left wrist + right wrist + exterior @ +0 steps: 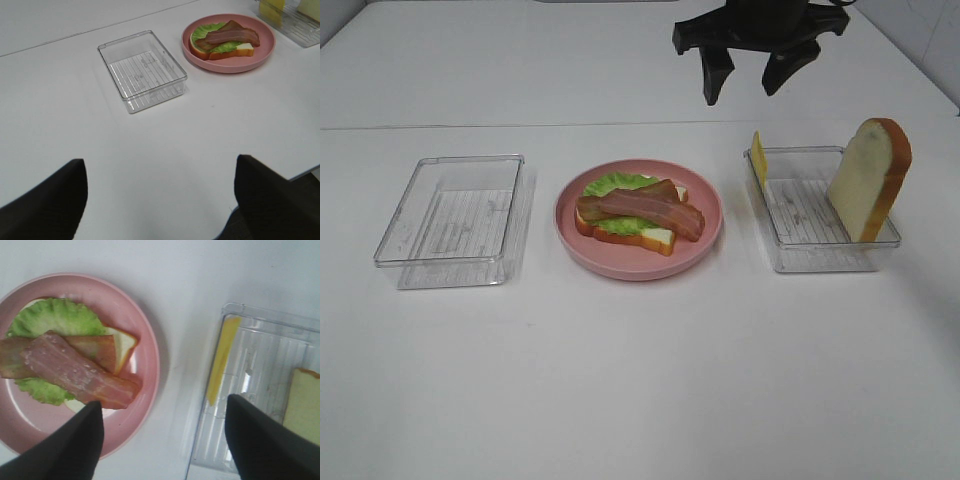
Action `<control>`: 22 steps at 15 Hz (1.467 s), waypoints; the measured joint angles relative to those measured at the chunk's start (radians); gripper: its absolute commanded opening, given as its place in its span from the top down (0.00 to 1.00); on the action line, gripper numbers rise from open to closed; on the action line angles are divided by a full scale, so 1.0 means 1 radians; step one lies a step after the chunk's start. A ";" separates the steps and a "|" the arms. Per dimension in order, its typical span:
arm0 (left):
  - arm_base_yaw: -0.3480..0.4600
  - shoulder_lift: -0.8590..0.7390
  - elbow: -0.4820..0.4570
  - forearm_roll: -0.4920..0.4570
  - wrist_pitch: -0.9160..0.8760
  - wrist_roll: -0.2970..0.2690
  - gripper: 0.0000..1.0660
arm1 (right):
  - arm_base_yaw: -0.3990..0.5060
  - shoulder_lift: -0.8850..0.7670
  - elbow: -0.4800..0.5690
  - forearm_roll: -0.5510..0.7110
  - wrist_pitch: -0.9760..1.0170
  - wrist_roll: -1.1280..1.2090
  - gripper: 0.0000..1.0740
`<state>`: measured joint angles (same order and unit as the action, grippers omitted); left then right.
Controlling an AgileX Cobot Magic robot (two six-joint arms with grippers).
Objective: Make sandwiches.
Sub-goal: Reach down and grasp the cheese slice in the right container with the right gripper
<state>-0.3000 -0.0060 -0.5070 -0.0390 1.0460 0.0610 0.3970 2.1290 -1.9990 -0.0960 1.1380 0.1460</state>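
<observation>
White table [640,380], half-built sandwich [638,215] on pink plate [640,266], right gripper [745,92] spread, empty, left gripper [160,200] spread too

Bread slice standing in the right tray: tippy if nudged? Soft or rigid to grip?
Likely tippy: the bread slice stands on edge, leaning toward the right side of the tray, so a nudge could topple it. Probably light and somewhat squashy; it looks like thick toy foam. Its matte face looks grippy, not slippery.
</observation>
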 measured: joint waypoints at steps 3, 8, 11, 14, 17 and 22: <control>0.000 0.000 0.000 0.000 0.000 0.000 0.27 | -0.068 0.000 0.000 0.022 -0.002 0.004 0.39; 0.000 0.000 0.000 0.000 0.000 0.000 0.27 | -0.115 0.063 -0.003 0.050 -0.048 0.004 0.45; 0.000 0.000 0.000 0.000 0.000 0.000 0.27 | -0.116 0.117 -0.003 0.050 -0.072 -0.001 0.48; 0.000 0.000 0.000 0.000 0.000 0.000 0.27 | -0.116 0.167 -0.003 0.041 -0.095 -0.001 0.50; 0.000 0.000 0.000 0.000 0.000 0.000 0.27 | -0.116 0.178 -0.003 0.035 -0.116 -0.001 0.53; 0.000 0.000 0.000 0.000 0.000 0.000 0.27 | -0.116 0.187 -0.003 0.034 -0.096 -0.001 0.59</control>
<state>-0.3000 -0.0060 -0.5070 -0.0390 1.0460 0.0610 0.2810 2.3160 -2.0020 -0.0620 1.0420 0.1450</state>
